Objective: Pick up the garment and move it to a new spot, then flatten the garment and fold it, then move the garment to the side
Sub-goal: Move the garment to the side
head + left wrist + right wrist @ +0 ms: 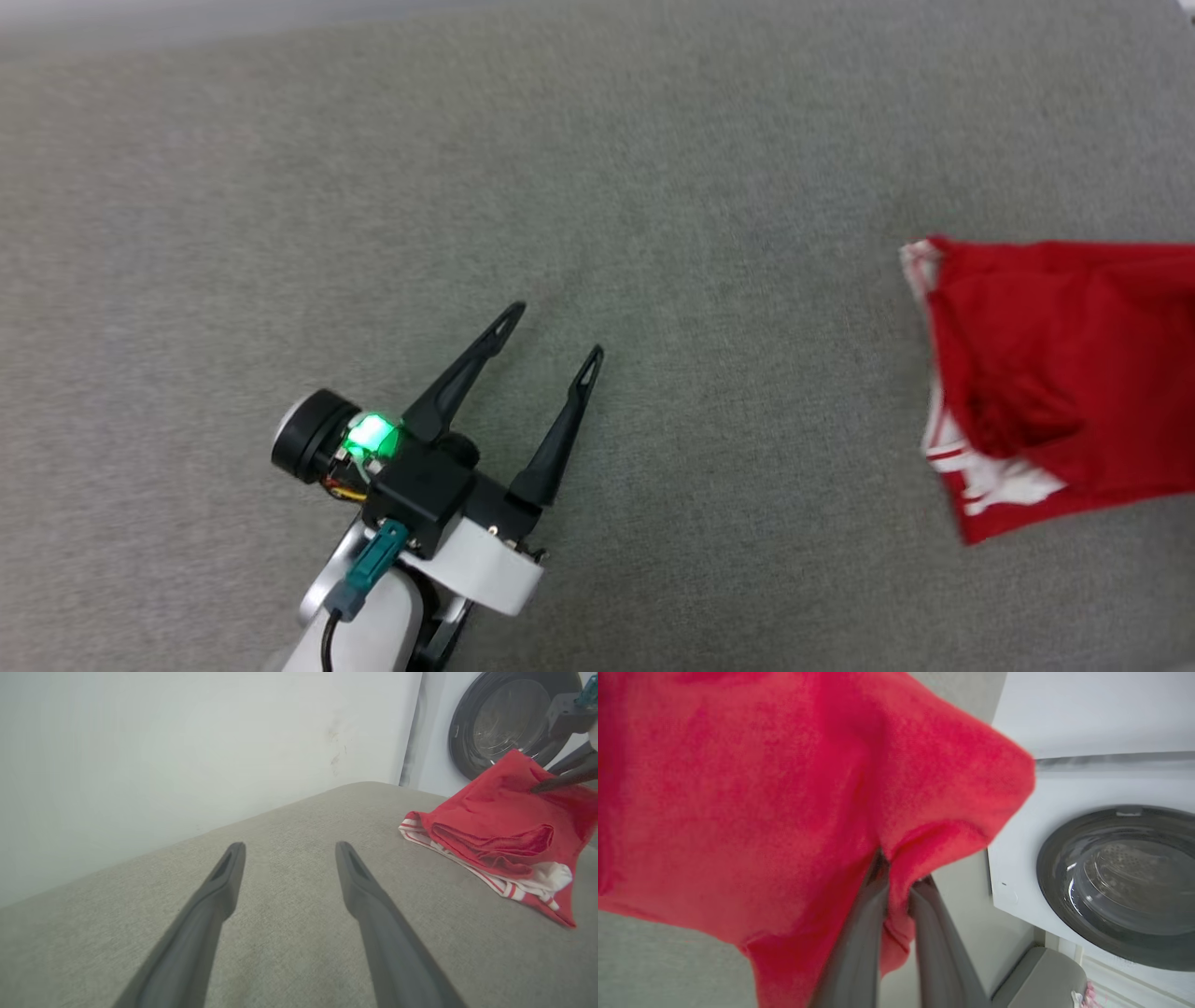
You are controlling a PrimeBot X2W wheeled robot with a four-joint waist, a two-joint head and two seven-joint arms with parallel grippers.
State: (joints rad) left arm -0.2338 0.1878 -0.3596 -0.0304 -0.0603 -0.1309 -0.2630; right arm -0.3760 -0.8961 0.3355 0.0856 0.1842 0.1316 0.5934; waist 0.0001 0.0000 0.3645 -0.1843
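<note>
Garment is found at the right edge of the head frame, bunched and red, with its white-and-red striped trim turned to the lower left. One part of it rests on the grey surface, and a fold is raised at the upper right of the left wrist frame. This fold is pinched by the right gripper, whose fingers are pressed almost together on the cloth. The left gripper is seen at the lower left of the head frame, with its fingers spread wide and nothing between them. It is well apart from the garment, which lies to the right of its fingers. The right arm is therefore judged to be the nearer one, and the carrying is judged to depend on it alone. A long axis cannot be told while the cloth is so crumpled. No lettering can be read on the garment, and no brand can be read on the washing machine behind.
</note>
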